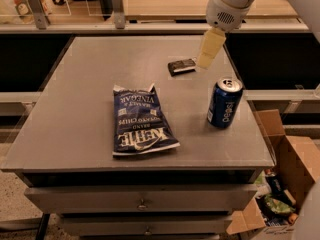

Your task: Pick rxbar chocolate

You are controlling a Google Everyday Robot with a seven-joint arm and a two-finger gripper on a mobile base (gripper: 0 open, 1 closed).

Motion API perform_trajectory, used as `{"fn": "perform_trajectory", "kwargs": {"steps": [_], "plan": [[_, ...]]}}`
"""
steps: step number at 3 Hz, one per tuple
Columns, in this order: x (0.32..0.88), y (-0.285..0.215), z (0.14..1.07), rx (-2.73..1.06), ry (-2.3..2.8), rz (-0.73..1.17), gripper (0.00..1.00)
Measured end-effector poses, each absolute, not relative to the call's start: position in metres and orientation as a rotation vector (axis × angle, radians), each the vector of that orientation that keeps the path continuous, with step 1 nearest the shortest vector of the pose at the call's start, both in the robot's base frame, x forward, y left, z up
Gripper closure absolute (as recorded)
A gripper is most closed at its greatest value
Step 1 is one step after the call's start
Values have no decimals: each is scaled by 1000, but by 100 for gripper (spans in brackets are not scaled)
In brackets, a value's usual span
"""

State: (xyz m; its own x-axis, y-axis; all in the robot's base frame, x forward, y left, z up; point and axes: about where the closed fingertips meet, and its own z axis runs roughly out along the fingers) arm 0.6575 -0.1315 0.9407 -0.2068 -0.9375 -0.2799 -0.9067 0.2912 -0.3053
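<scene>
Toward the far right of the counter (75, 94), the rxbar (181, 66) lies flat, and the pincer (205, 63) hangs well above the counter near its right end; whether it is wide or narrow I cannot tell. Bare surface spreads left of the bar. The can (224, 103) stands near the right edge, and the chip bag (141, 120) sprawls mid-counter, well apart.

Chip bag (141, 120) on table (75, 109), can (224, 103) right of it, rxbar chocolate (181, 66) behind, claw (205, 60) well above the table near it

White rounded arm with a vent grille ends in a cream-yellow claw (205, 60) well above the level of the rxbar chocolate (181, 66).
</scene>
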Motion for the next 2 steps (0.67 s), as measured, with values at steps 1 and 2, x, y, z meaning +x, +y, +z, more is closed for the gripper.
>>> {"fn": "perform_trajectory", "kwargs": {"steps": [1,2], "plan": [[689,-129,919,-1618,2132,-58,0],[713,-123,894,-1625,2108,-34,0]]}}
